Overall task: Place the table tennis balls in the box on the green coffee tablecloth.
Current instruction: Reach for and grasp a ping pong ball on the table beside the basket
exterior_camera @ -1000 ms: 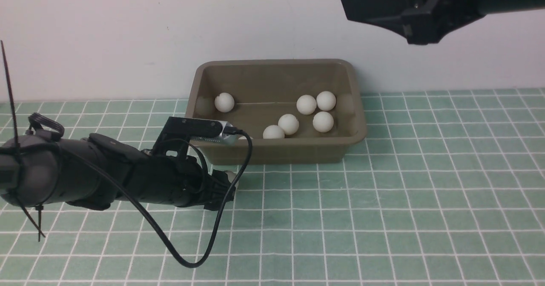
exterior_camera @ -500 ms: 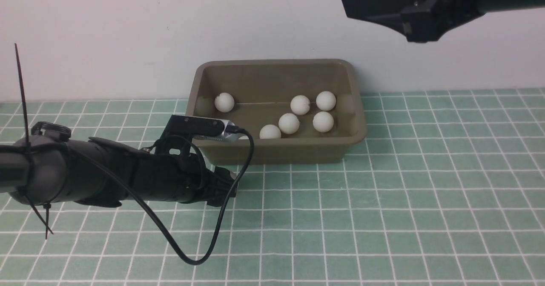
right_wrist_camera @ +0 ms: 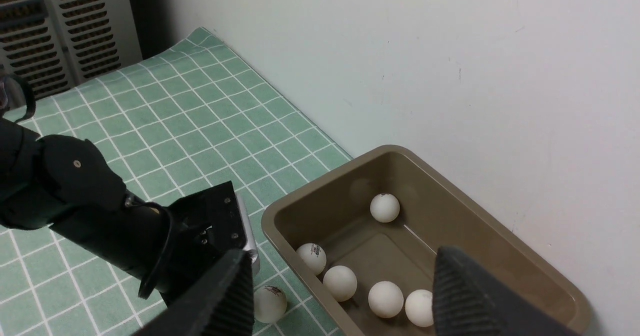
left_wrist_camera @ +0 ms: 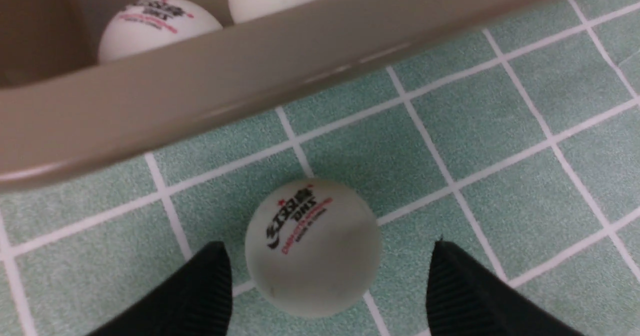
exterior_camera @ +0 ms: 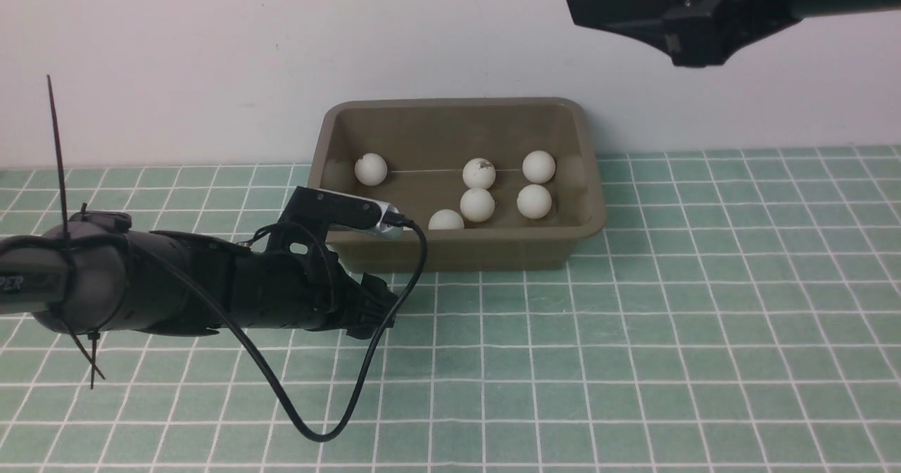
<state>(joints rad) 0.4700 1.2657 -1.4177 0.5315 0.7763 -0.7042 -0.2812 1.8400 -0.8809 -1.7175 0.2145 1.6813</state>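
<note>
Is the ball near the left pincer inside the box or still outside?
Outside. The ball lies on the tablecloth beside the box wall, between the open fingers of the left pincer, not gripped.

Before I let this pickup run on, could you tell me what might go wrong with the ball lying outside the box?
1. The left gripper is open, with the ball off-centre between its fingers and nearer one of them; closing may nudge it and let it roll across the tablecloth.
2. The ball lies close to the box wall, so a finger could catch the flared rim.
</note>
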